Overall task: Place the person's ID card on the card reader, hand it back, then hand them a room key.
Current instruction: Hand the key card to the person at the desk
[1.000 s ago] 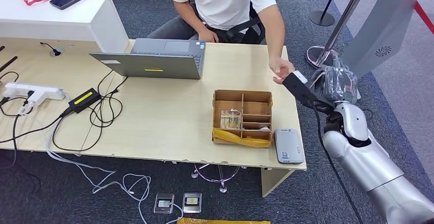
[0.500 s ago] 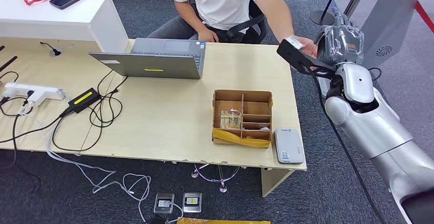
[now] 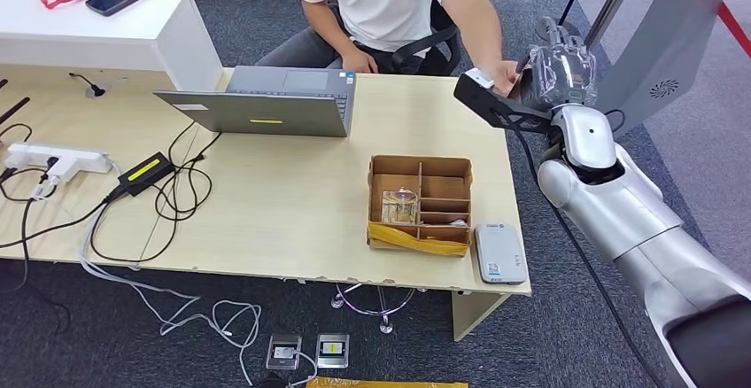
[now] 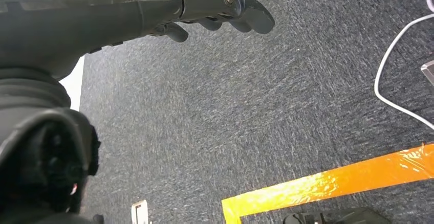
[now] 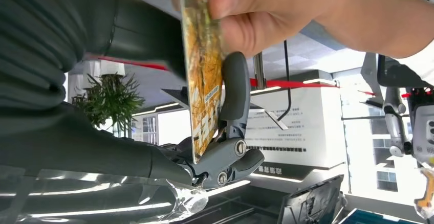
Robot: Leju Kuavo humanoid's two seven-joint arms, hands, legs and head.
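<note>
Card stands between right hand fingers, person's hand pinching it.

Card reader right of box

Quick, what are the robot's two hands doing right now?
Left hand: hangs over the carpet, holds nothing; open.
Right hand: fingers around the card, which the person's hand also pinches.

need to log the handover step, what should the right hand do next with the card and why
Probably keep its fingers open and let the person take the card. The person's hand grips one end of it, and it sits between the right hand's thumb and fingers, away from the card reader.
</note>
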